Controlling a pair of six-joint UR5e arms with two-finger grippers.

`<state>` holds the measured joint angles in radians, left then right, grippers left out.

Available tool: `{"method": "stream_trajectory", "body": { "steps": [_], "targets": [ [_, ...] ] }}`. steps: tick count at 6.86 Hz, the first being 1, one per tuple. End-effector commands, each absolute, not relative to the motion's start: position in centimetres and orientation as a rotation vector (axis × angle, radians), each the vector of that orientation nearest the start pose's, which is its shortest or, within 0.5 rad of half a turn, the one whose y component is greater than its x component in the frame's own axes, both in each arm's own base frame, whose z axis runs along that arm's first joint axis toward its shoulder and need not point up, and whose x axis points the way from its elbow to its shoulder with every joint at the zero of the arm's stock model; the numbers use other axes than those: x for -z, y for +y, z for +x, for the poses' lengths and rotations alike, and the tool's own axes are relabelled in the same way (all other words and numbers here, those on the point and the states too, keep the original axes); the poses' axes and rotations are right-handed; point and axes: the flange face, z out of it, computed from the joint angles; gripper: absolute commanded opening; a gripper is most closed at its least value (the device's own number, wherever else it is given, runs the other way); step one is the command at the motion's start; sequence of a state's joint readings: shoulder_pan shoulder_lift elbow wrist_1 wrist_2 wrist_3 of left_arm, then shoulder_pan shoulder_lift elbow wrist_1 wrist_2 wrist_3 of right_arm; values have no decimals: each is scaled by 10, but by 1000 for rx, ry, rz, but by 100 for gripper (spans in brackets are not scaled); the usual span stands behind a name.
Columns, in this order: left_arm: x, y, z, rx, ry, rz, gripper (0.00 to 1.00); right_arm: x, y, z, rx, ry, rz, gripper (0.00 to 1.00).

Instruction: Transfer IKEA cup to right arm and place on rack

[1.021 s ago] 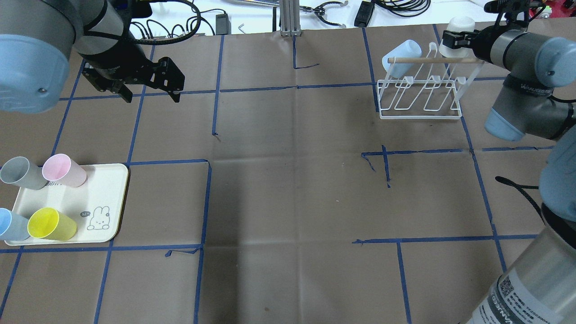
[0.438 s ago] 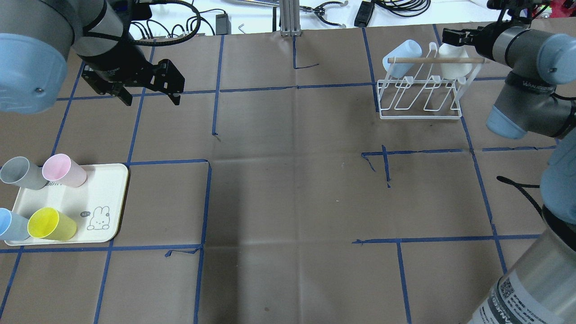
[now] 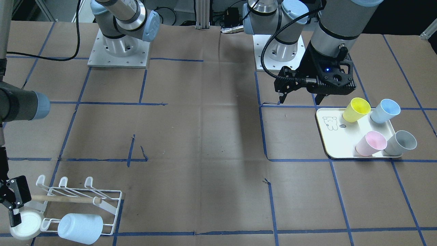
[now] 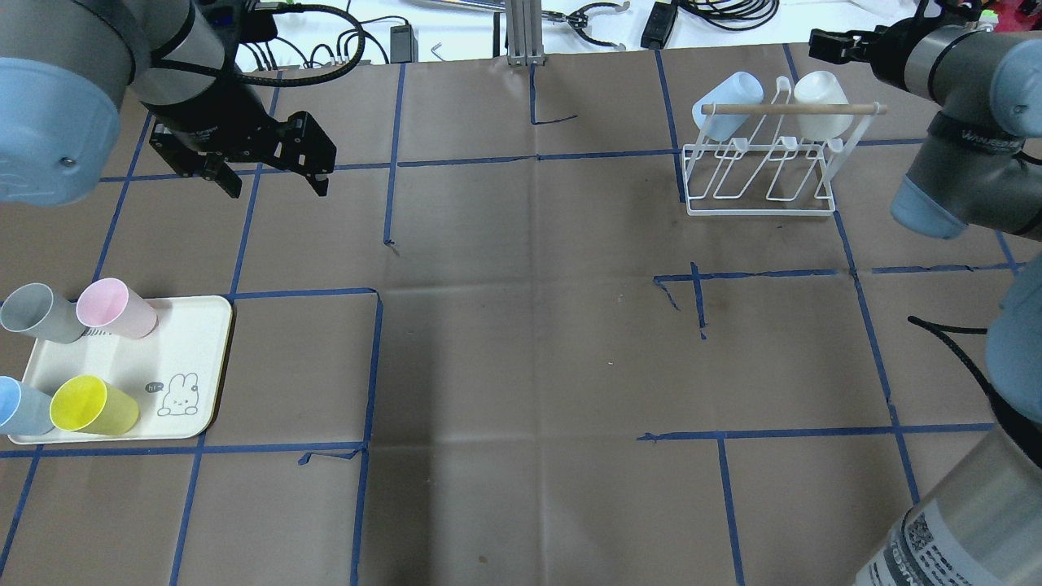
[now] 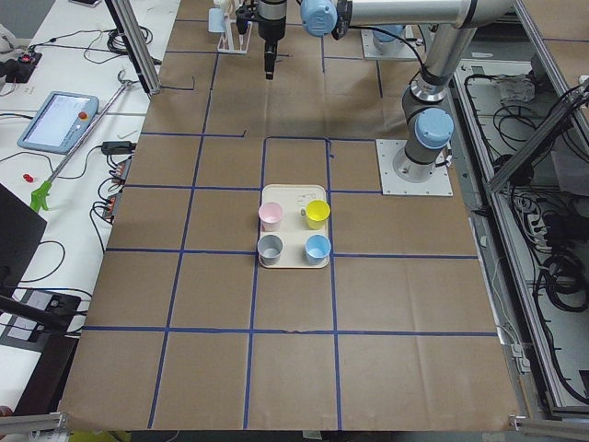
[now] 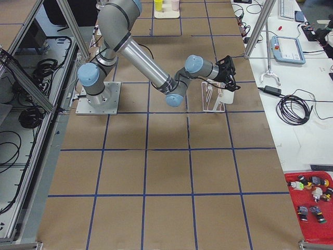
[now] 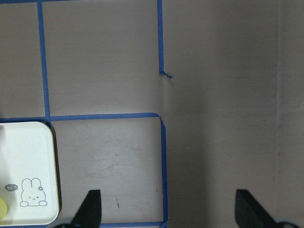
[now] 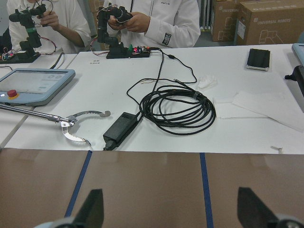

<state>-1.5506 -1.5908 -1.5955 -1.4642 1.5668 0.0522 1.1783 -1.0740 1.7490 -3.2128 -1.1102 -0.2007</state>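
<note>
The white IKEA cup hangs mouth-down on a right-hand peg of the white wire rack, behind the wooden dowel. It also shows in the front view. A pale blue cup hangs on the rack's left side. My right gripper is open and empty, just beyond the rack and clear of the white cup. Its wrist view shows the open fingertips over the table's far edge. My left gripper is open and empty, hovering over bare table beyond the tray.
A cream tray at the near left holds pink, grey, blue and yellow cups. Cables, a power brick and a teach pendant lie on the white bench beyond the table. Operators stand there.
My right gripper lowered the white cup onto the rack peg, let go of it, and drew back away from the rack. My left gripper shifted slightly.
</note>
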Motion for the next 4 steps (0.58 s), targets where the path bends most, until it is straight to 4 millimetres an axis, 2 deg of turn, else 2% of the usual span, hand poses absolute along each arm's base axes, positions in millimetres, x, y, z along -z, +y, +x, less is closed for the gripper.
{"method": "stream_trajectory", "body": {
  "steps": [1, 3, 4],
  "targets": [
    [-477, -508, -124, 97, 3144, 51, 100, -375, -661, -83, 1391, 2659, -36, 100],
    [-478, -509, -125, 102, 3143, 53, 100, -416, -652, -84, 1214, 2771, 28, 100],
    [-478, -509, -125, 104, 3143, 56, 100, -435, -639, -82, 1078, 2902, 57, 100]
  ]
}}
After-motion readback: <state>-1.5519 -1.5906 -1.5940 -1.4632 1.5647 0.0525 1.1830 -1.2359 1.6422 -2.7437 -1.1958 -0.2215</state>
